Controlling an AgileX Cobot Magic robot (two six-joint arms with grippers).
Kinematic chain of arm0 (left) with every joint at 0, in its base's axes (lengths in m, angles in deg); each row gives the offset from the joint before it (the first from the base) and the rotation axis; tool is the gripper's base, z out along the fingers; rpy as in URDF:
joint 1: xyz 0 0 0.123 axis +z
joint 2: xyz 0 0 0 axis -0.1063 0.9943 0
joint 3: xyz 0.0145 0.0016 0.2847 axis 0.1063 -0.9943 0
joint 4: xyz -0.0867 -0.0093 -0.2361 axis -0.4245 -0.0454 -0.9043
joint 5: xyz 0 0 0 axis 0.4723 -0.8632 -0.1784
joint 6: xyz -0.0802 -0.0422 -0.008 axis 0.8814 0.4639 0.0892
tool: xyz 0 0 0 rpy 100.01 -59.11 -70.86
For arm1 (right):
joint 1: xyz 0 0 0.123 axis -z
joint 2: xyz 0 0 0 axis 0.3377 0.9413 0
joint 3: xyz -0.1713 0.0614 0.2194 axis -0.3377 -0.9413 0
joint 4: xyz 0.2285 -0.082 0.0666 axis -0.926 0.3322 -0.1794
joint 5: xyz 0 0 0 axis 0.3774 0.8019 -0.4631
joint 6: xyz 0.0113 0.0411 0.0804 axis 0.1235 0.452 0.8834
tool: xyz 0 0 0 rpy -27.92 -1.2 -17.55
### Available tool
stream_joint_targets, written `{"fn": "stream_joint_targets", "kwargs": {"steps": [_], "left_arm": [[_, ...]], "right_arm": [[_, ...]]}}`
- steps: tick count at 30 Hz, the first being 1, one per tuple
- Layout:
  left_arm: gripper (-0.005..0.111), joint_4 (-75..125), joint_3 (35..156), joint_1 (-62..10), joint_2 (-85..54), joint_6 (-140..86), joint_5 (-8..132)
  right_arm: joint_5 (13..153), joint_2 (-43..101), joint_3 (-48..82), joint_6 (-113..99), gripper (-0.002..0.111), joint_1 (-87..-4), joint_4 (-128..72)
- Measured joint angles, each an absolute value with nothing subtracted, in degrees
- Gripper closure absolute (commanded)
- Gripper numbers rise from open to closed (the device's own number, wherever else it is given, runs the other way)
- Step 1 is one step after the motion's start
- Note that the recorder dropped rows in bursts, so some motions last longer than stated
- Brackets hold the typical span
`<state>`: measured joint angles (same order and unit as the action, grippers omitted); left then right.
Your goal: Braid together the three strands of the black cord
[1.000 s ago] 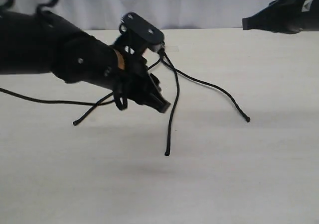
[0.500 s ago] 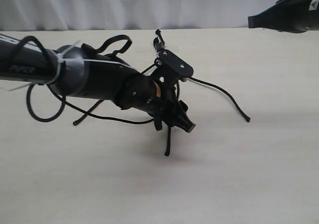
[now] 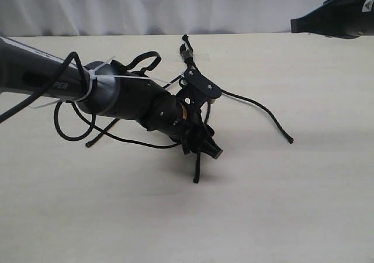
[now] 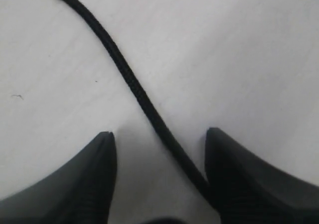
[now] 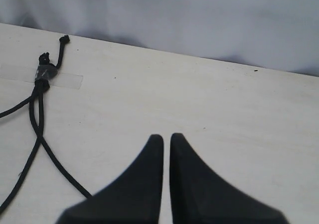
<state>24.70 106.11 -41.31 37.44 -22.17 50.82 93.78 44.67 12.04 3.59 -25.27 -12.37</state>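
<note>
The black cord's knotted end (image 3: 187, 52) is held to the table by clear tape (image 5: 65, 78), and its three strands fan out toward the front. The right strand (image 3: 263, 112) curves to a tip at the right. The middle strand (image 3: 197, 168) runs under my left gripper (image 3: 209, 151), which is open and low over it; in the left wrist view that strand (image 4: 132, 84) passes between the fingers, close to one fingertip (image 4: 224, 154). The left strand (image 3: 102, 133) ends at the left. My right gripper (image 5: 166, 139) is shut and empty, raised at the far right (image 3: 298, 24).
The left arm's own black cable (image 3: 64, 120) loops beside the left strand. The pale table (image 3: 292, 204) extends toward the front, with a white backdrop behind the far edge.
My left arm has swung right and down over the middle strand, its open gripper dropping close to the table. The right arm has stayed at the back right.
</note>
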Motion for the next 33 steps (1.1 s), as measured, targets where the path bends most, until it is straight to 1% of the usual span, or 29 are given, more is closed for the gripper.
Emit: {"fn": "stream_joint_targets", "kwargs": {"steps": [2, 4, 13, 18, 20, 22, 23, 26, 28, 31, 33], "left_arm": [[0.056, 24.70, 106.14, -40.95, 37.60, -22.17, 50.57], [0.059, 24.70, 106.14, -40.84, 37.98, -22.07, 50.23], [0.106, 24.70, 106.81, -40.84, 38.59, -21.94, 48.55], [0.107, 26.59, 106.58, -40.11, 35.35, -21.94, 44.32], [0.107, 29.10, 106.58, -37.45, 30.31, -21.94, 43.28], [0.107, 32.70, 106.69, -32.29, 25.81, -21.94, 42.50], [0.107, 33.93, 106.77, -28.22, 24.80, -21.94, 42.26], [0.107, 35.28, 106.77, -21.10, 27.12, -23.72, 43.48], [0.107, 35.55, 106.77, -18.64, 29.82, -24.67, 46.57], [0.107, 36.33, 106.77, -16.81, 34.63, -24.92, 51.56], [0.107, 37.44, 106.77, -16.80, 37.17, -24.92, 52.78]], "right_arm": [[93.78, 44.67, 12.04, 3.59, 0.104, -25.27, -12.37], [93.78, 44.67, 12.04, 3.59, 0.104, -25.27, -12.37], [93.78, 44.67, 12.04, 3.59, 0.104, -25.27, -12.37], [93.31, 44.67, 12.04, 3.59, 0.104, -25.27, -12.37], [93.31, 44.67, 12.04, 3.59, 0.104, -25.27, -12.37], [93.31, 44.67, 12.04, 3.59, 0.104, -25.27, -12.37], [93.27, 44.67, 12.04, 3.59, 0.104, -25.27, -12.37], [93.04, 44.67, 12.04, 3.59, 0.104, -25.27, -13.43], [92.90, 44.67, 12.04, 3.59, 0.104, -25.27, -13.65], [92.90, 44.67, 12.04, 3.59, 0.104, -25.27, -13.65], [92.90, 44.67, 12.04, 3.59, 0.104, -25.27, -13.65]]}}
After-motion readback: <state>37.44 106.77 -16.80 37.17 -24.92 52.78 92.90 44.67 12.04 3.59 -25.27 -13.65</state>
